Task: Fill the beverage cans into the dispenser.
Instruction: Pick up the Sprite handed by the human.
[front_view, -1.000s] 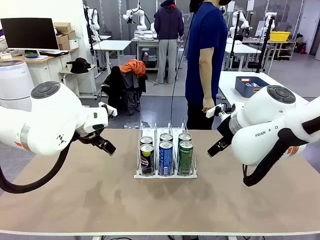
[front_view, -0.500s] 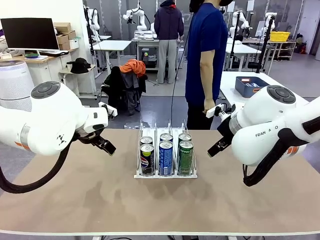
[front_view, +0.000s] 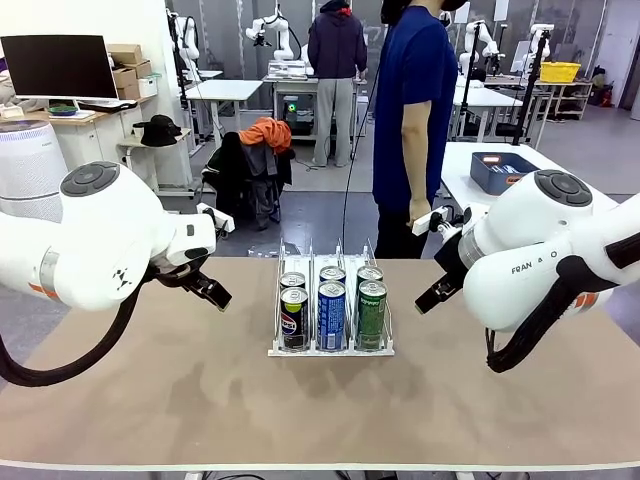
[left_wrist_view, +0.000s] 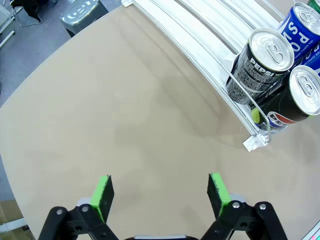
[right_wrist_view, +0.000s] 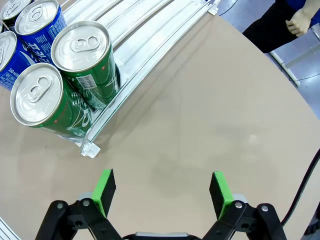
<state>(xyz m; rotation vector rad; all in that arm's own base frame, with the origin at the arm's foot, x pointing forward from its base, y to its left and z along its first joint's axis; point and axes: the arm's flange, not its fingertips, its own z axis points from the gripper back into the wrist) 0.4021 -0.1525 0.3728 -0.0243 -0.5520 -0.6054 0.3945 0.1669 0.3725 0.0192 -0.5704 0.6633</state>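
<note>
I've got both sets of fingers spread wide and holding nothing. The left gripper (left_wrist_view: 162, 187) and right gripper (right_wrist_view: 162, 187) flank the dispenser (front_view: 330, 352) in the middle of the table (front_view: 150, 400). My worry is that a careless inward sweep clips a thin divider or shunts the rack. Six beverage cans (front_view: 331, 315) stand upright at its front, two per lane: black, blue, green. The rear lane space looks free, I think.
</note>
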